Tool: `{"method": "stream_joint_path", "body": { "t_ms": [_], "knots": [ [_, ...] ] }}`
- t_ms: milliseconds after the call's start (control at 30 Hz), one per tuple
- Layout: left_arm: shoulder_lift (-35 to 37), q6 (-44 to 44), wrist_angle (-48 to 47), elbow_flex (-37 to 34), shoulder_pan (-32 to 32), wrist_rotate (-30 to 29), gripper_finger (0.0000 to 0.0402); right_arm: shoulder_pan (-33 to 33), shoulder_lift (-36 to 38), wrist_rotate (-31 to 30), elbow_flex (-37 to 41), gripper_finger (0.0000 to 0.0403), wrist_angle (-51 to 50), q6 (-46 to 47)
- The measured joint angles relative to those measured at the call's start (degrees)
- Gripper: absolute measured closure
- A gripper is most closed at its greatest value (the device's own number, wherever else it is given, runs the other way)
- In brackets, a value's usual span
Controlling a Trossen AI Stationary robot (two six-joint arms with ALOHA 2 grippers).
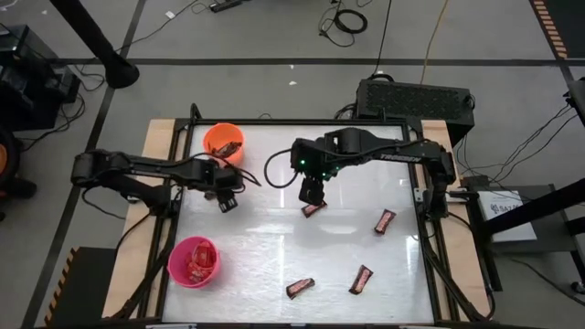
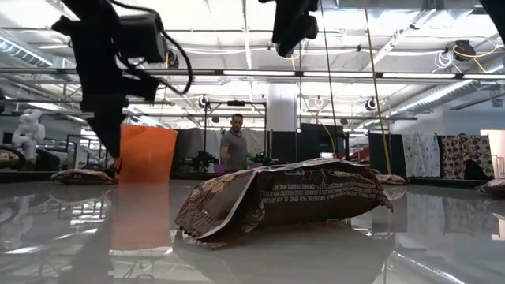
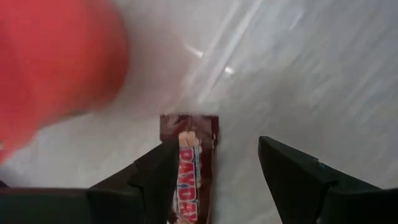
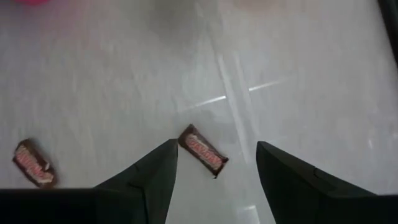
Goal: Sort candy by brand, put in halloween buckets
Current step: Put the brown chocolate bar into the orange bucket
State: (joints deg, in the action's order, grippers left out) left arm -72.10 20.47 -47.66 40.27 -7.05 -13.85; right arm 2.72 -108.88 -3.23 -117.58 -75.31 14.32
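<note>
Near the tabletop's (image 1: 274, 256) middle, the right hand (image 1: 313, 194) hangs spread well above a dark brown bar (image 1: 313, 209); in the right wrist view that bar (image 4: 203, 150) lies flat between the two fingers (image 4: 149, 180), untouched. Risk: it lies askew to the fingers, so a straight drop may catch only a corner, and on this glossy surface it could skid away or get pinned instead of lifted.

Left hand (image 1: 227, 196) sits near the orange bucket (image 1: 222, 143), fingers spread. In its wrist view a brown bar with red lettering (image 3: 188, 168) runs along one finger (image 3: 152, 180). Cannot tell if the bar rests on the tabletop or hangs against that finger. Risk: if it's stuck to the finger it may ride along or fall outside the bucket; the hand is also close enough to the bucket wall (image 3: 56, 62) to bump and tip it.

Three more dark bars lie loose nearer the front: one right of centre (image 1: 385, 220), one lower right (image 1: 361, 280), one lower middle (image 1: 300, 288). The lower middle one fills the low view.

Orange bucket holds at least one dark bar. The pink bucket (image 1: 194, 261), at front left, holds several red bars; exact count unclear. Wrong-bucket drops are possible, since all the loose bars look alike from above.
</note>
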Motion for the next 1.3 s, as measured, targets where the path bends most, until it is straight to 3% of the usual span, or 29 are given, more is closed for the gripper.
{"method": "stream_joint_path", "body": {
  "t_ms": [533, 767, 867, 1133, 1300],
  "knots": [
    [-14.4, -0.6, -2.1, 0.3, 0.0, -3.2, 0.0176, -0.3, 0.0, -1.6, 0.0, 0.0193, -0.7, 1.5],
    [-16.0, -6.0, 0.3, 0.3, -1.6, 1.8, 0.018, -0.4, 0.0, -1.5, 0.0, 0.0193, 0.1, 2.9],
    [-15.4, -5.9, 0.5, 0.2, -2.1, 2.1, 0.0206, -0.9, 0.0, -1.6, 0.0, 0.0193, 0.1, 3.4],
    [-14.0, -4.3, 1.0, 0.1, -2.4, 2.5, 0.0336, -2.9, -0.1, -1.5, 0.0, 0.0193, 1.0, 4.0],
    [-10.9, -0.7, 2.6, 0.1, -0.4, 2.5, 0.0349, -3.7, -0.1, -1.5, 0.0, 0.0193, 1.7, 4.7]
  ]
}}
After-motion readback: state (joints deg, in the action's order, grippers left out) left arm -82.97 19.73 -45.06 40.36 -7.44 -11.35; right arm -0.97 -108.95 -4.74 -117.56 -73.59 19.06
